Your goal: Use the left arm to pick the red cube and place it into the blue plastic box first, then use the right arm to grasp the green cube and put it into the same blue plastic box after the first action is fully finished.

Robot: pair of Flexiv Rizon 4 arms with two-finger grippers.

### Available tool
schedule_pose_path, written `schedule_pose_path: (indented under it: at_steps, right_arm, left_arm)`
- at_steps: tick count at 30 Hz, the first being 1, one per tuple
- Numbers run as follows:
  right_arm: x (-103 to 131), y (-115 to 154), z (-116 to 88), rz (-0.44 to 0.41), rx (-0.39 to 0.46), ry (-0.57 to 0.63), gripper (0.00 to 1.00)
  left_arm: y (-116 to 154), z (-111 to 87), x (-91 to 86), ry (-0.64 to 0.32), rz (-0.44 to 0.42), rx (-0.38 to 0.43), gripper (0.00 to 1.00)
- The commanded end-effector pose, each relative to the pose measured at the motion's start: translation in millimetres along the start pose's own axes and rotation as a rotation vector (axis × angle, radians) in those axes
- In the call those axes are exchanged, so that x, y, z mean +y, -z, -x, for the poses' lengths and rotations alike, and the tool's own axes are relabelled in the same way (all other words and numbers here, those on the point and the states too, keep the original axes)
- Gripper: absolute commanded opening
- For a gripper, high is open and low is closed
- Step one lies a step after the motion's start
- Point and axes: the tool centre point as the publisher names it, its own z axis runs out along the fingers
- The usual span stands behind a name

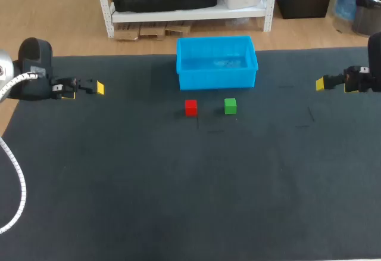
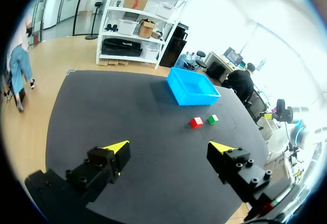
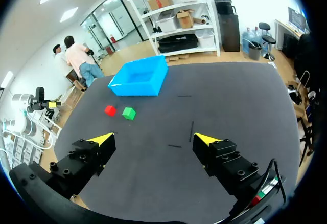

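A red cube [image 1: 190,106] and a green cube [image 1: 230,105] sit side by side on the dark mat, just in front of the blue plastic box [image 1: 216,63], which looks empty. My left gripper [image 1: 94,87] hovers open at the far left, well away from the cubes. My right gripper [image 1: 325,83] is open at the far right. From the left wrist, the red cube [image 2: 195,122], green cube [image 2: 212,118] and box [image 2: 192,87] lie far ahead of the open gripper [image 2: 171,146]. The right wrist view has the red cube [image 3: 110,110], green cube [image 3: 129,113] and box [image 3: 139,76] ahead of its gripper [image 3: 153,138].
The dark mat [image 1: 178,183] covers the table, with wide bare room in front of the cubes and on both sides. Faint short marks [image 1: 309,115] show on the mat right of the green cube.
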Motion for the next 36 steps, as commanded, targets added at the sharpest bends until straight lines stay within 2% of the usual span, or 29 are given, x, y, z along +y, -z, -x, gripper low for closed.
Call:
schedule_pose_path:
  at_steps: [1,26,30,36]
  right_arm:
    - [0,0,0,0.001,0.002,0.001,1.0]
    - [0,0,0,0.001,0.002,0.001,1.0]
    - [0,0,0,0.001,0.002,0.001,1.0]
    - [0,0,0,0.001,0.002,0.001,1.0]
  left_arm:
    - [0,0.0,0.0,0.0,0.0,0.0,1.0]
    - [0,0.0,0.0,0.0,0.0,0.0,1.0]
    - [-15,16.1,-12.3,-0.041,0.001,0.023,1.0]
    - [-50,36.4,-37.8,-0.053,-0.028,0.03,1.0]
